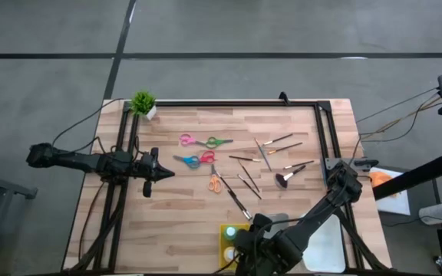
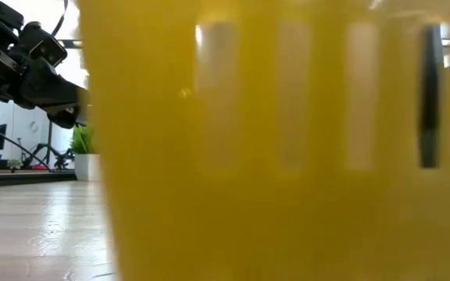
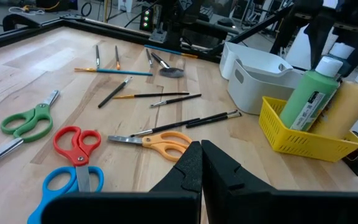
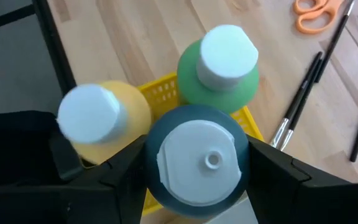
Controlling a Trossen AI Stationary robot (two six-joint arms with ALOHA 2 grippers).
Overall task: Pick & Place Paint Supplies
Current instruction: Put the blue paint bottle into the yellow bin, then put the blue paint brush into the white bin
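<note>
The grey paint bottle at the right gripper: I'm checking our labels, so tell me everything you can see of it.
The grey paint bottle is round, dark grey-blue, apparently plastic, with a white flip cap that has a small round nub in the middle. It stands upright in the yellow tray, beside the yellow paint bottle and green paint bottle. The right gripper straddles it, a dark finger at each side, appearing to touch it. No label shows.
</note>
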